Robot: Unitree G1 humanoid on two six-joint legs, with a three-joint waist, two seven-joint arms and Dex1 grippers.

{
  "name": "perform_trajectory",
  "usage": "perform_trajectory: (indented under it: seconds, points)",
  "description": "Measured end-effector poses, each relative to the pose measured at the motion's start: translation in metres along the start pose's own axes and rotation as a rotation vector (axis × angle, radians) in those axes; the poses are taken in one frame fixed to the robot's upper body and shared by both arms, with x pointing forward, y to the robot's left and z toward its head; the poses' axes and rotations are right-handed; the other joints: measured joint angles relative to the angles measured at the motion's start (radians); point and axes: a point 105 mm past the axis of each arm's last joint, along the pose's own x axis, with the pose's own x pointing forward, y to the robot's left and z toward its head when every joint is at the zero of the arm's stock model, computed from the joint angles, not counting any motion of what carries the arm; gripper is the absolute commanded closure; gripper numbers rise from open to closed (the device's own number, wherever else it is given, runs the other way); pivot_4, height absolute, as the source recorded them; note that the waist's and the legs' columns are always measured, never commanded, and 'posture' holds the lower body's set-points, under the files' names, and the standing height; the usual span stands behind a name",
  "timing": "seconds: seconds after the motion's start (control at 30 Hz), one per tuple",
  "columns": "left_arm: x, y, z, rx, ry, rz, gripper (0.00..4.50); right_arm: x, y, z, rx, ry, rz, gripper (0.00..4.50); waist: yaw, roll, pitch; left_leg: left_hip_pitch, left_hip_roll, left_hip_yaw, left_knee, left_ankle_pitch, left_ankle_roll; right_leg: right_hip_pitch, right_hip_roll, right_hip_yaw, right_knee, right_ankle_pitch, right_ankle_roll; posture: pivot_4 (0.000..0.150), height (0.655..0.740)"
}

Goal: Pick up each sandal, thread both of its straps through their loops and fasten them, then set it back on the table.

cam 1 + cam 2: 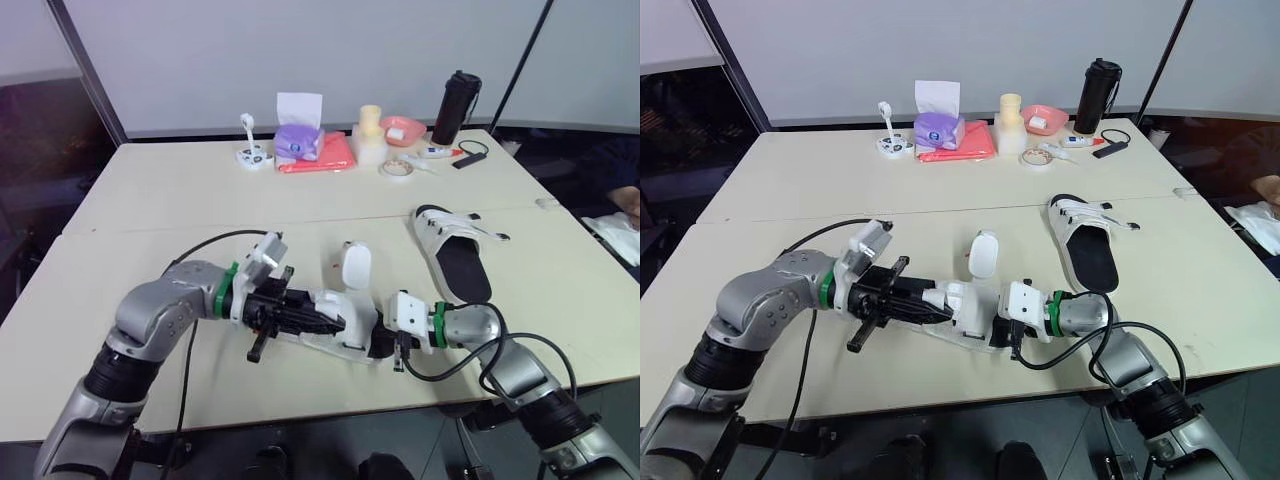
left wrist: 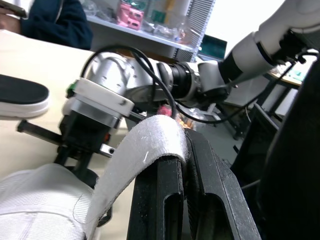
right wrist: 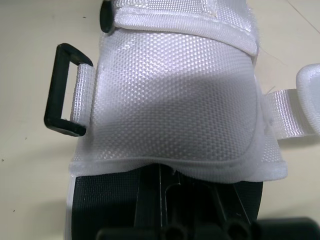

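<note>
You can't see the front of the right gripper (image 1: 388, 338): it runs under the white upper of the near sandal (image 1: 335, 322), and the right wrist view loses it there too. The strap (image 2: 150, 145) folds down between the left gripper's (image 2: 186, 147) fingers (image 2: 162, 200), which hides its end. The far sandal (image 2: 22, 95) is cut by the left wrist view's edge. A person (image 1: 622, 205) is cropped at the table's (image 1: 180, 190) right side, and the small items (image 1: 432, 153) by the tape roll (image 1: 398, 169) are too small to name
</note>
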Motion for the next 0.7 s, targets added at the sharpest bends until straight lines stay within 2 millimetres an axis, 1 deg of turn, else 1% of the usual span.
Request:
perform_trajectory:
  seconds: [0.1, 0.33, 0.53, 0.7]
  points:
    - [-0.001, 0.006, 0.003, -0.013, -0.012, 0.014, 4.48, 0.0, 0.0, 0.0, -0.001, 0.0, -0.004, 4.5, 0.002, 0.0, 0.001, 0.0, 0.0, 0.0, 0.0, 0.0, 0.0, 0.0, 0.0, 0.0, 0.0, 0.0, 0.0, 0.15, 0.7344]
    - [-0.004, 0.025, 0.01, -0.116, -0.093, 0.073, 4.48, 0.0, -0.002, 0.001, -0.002, -0.002, -0.014, 4.5, 0.004, -0.002, 0.003, 0.0, -0.001, 0.0, 0.001, 0.001, 0.002, 0.0, 0.0, 0.0, 0.001, 0.0, 0.001, 0.15, 0.7344]
    - [0.007, 0.044, 0.008, -0.181, -0.165, 0.098, 4.48, 0.0, -0.002, 0.0, -0.003, 0.001, -0.017, 4.5, 0.005, -0.002, 0.004, 0.0, -0.001, 0.0, 0.002, 0.002, 0.002, 0.001, 0.0, 0.0, 0.001, 0.0, 0.001, 0.15, 0.7344]
    - [0.011, 0.066, 0.004, -0.203, -0.199, 0.158, 4.48, 0.0, -0.002, 0.0, -0.006, 0.004, -0.018, 4.5, 0.005, -0.003, 0.004, 0.001, -0.001, 0.0, 0.002, 0.002, 0.002, 0.002, 0.0, -0.001, 0.001, 0.001, 0.001, 0.15, 0.7344]
